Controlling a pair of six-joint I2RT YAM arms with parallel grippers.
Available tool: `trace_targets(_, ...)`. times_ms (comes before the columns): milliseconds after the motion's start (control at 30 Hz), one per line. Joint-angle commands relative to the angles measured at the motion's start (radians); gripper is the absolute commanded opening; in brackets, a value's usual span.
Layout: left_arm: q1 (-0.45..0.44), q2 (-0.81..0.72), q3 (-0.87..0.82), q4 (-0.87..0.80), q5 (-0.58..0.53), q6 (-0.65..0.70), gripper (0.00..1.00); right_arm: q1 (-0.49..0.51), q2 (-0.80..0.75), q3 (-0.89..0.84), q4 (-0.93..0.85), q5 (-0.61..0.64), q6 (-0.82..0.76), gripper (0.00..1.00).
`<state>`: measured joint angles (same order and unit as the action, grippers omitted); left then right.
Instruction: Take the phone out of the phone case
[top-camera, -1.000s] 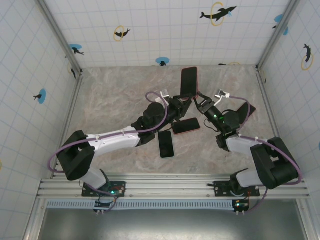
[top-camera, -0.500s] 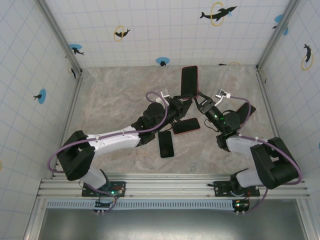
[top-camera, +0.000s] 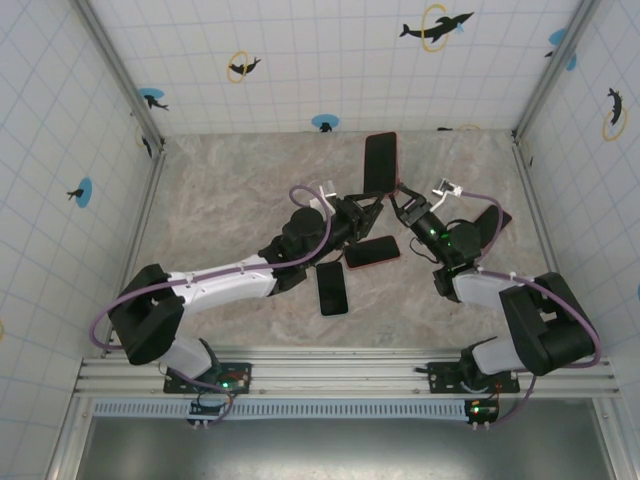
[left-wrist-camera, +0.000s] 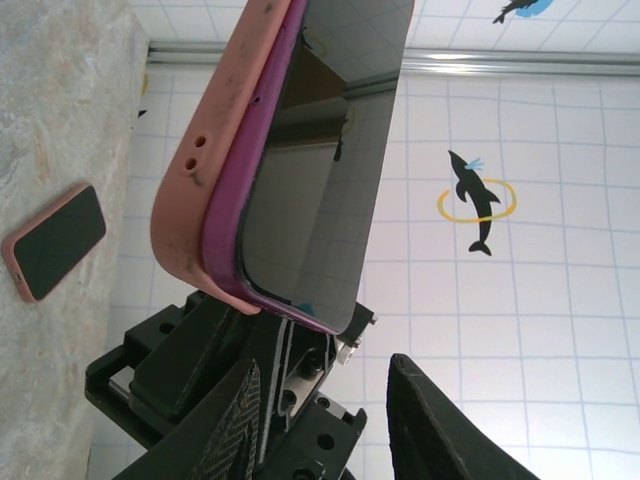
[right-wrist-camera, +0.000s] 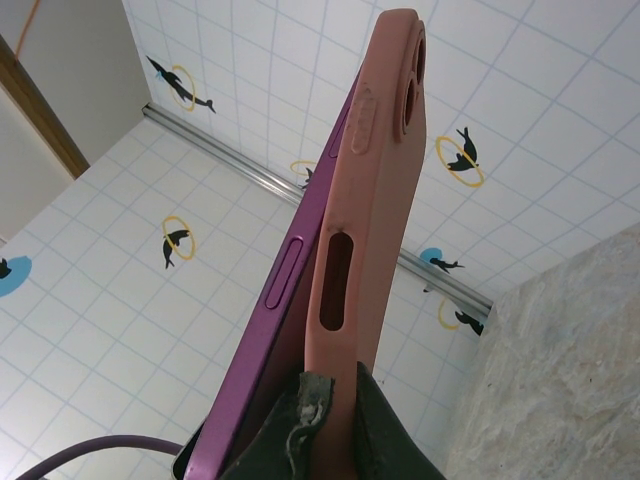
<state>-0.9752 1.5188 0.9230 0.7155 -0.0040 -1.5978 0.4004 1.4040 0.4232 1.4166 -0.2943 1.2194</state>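
Phone (top-camera: 379, 160) held upright over the back-centre of the table (top-camera: 220, 190), in pink phone case (right-wrist-camera: 375, 200), with its purple edge standing proud of the case along 1 side. Right gripper (right-wrist-camera: 325, 410) pinched tight on the case's lower edge. Left gripper (left-wrist-camera: 322, 385) just below the phone's bottom corner, fingers partly apart, nothing between them. 3 other handsets lie flat on the table: cased one (top-camera: 372, 251), bare black one (top-camera: 332, 288), another by the right arm.

The top external camera is looking down from high behind the near edge over the whole marble table (top-camera: 220, 190). The left wrist camera is closely facing the raised phone (left-wrist-camera: 330, 150) screen-on, while the right wrist camera is looking up along its pink phone case (right-wrist-camera: 375, 180) edge-on; all three are sharing it.
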Motion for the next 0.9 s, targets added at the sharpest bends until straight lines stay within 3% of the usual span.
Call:
trace_targets(0,-0.005,0.011,0.034,0.052,0.003,-0.010,0.36,0.010,-0.016,0.000,0.098,-0.007,-0.008,0.00)
trace_targets(500,0.004,0.029,0.035,0.044,-0.008,-0.011,0.36,0.028,-0.024,0.001,0.102,-0.005,-0.004,0.00)
trace_targets(867,0.020,0.036,0.041,0.031,-0.080,-0.008,0.35,0.046,-0.036,-0.022,0.121,0.011,-0.002,0.00)
